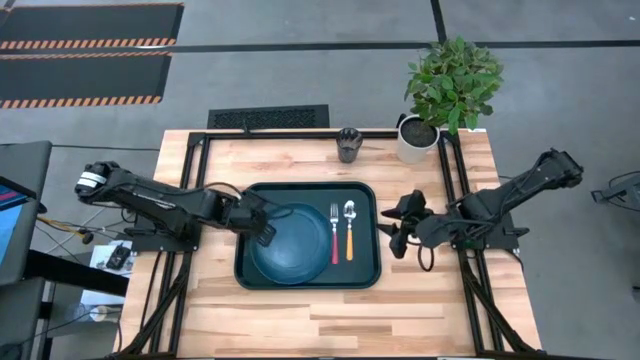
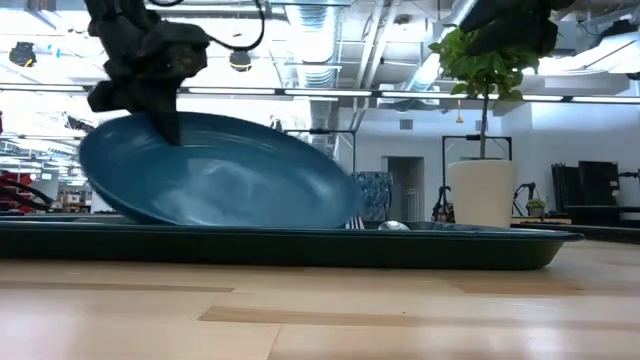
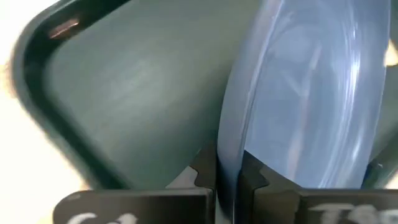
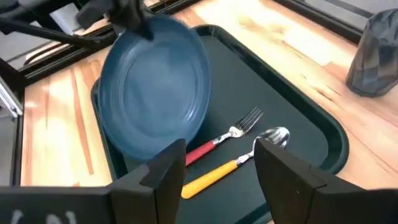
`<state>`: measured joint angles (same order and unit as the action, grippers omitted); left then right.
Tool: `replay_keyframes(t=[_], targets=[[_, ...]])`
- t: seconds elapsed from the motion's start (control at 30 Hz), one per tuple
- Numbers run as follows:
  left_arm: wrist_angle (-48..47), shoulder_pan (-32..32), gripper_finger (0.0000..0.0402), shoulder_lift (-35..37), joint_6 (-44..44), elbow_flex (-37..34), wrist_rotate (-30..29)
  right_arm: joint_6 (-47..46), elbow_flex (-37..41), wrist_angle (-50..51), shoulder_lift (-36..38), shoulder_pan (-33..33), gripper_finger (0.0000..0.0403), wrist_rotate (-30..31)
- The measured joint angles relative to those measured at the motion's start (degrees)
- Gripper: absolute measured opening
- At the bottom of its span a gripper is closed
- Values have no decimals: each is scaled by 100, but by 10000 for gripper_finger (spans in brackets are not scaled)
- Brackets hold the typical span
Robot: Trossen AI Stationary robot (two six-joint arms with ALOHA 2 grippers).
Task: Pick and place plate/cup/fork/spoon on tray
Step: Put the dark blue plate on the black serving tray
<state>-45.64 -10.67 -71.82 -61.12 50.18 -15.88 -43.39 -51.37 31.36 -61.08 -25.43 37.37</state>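
My left tool [image 1: 262,226] is pinched shut on the rim of the blue plate [image 1: 292,244], at the edge nearest the tray's left wall. That side is lifted, so the plate stands tilted while its far edge rests low on the dark green tray [image 1: 366,272]. My grip is only a thin bite on the raised rim, as the left wrist view shows, with the fingers [image 3: 202,174] on either side of it. I judge that to be the weak point: if the plate pivots on that bite it could slip out and drop flat with a clatter.

The red-handled fork [image 1: 334,234] and the orange-handled spoon [image 1: 349,231] lie side by side on the tray just beside the plate's lowered edge. If I set the plate down while drifting toward the tray's right side, it may ride onto the fork or shove both pieces askew.

The dark tumbler [image 1: 348,144] stands off the tray, near the counter's far edge beside the potted plant [image 1: 445,92], so it has not been placed yet.

My right tool [image 1: 403,226] hangs half open and empty just off the tray's right edge.
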Motion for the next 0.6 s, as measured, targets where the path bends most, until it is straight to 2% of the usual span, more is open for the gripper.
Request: replay_keyframes(t=[0.23, 0.33, 0.6], targets=[[-206, 237, 0, 269, 57, -207, 267, -79, 1, 31, -383, -168, 207, -8], [-78, 284, 0, 270, 33, -489, 501, -159, 0, 51, -498, -201, 205, -8], [431, 514, 0, 272, 222, -1019, 639, -182, 0, 85, -473, -199, 203, -10]])
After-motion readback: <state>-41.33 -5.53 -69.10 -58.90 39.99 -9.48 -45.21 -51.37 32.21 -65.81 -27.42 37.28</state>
